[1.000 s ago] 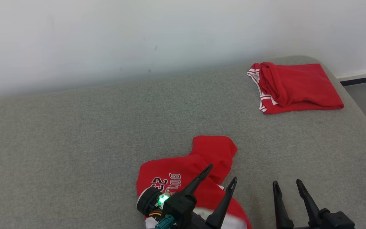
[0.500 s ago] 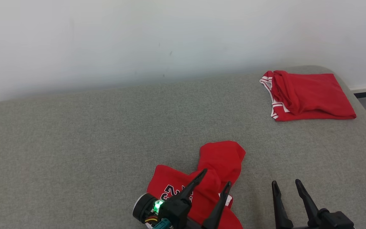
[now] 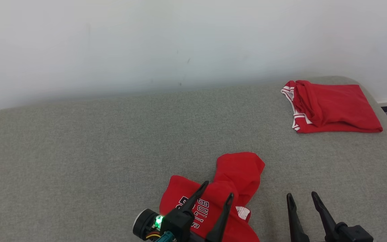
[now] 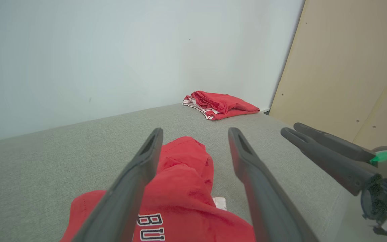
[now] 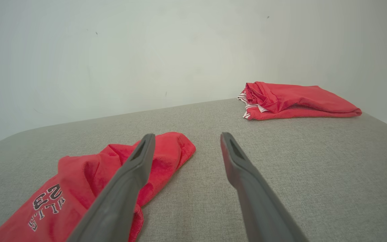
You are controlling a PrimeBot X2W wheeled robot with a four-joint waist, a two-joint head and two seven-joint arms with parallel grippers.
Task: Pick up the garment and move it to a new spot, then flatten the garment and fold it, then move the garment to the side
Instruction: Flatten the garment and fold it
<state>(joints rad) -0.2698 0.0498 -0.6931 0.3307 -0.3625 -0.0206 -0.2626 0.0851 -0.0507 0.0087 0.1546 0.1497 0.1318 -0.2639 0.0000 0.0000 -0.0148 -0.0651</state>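
- Jaws wide, empty: left gripper [image 3: 218,188] over crumpled red lettered jersey [image 3: 240,168], bottom centre on grey fabric pad [image 3: 79,151]; right gripper [image 3: 301,194] lower right.
- Left wrist view adds beige board [image 4: 341,67], frame right.

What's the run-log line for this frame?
left tool: open, over crumpled jersey | right tool: open, empty | folded garment: far right

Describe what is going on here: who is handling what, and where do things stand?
A two-armed robot is working on a crumpled red jersey with printed lettering, lying on a grey fabric-covered surface. Its left gripper is open, fingers over the jersey, holding nothing. The right gripper is open beside it, above bare fabric. The jersey is not yet flattened or folded. A second red garment with white trim lies folded at the far right corner.
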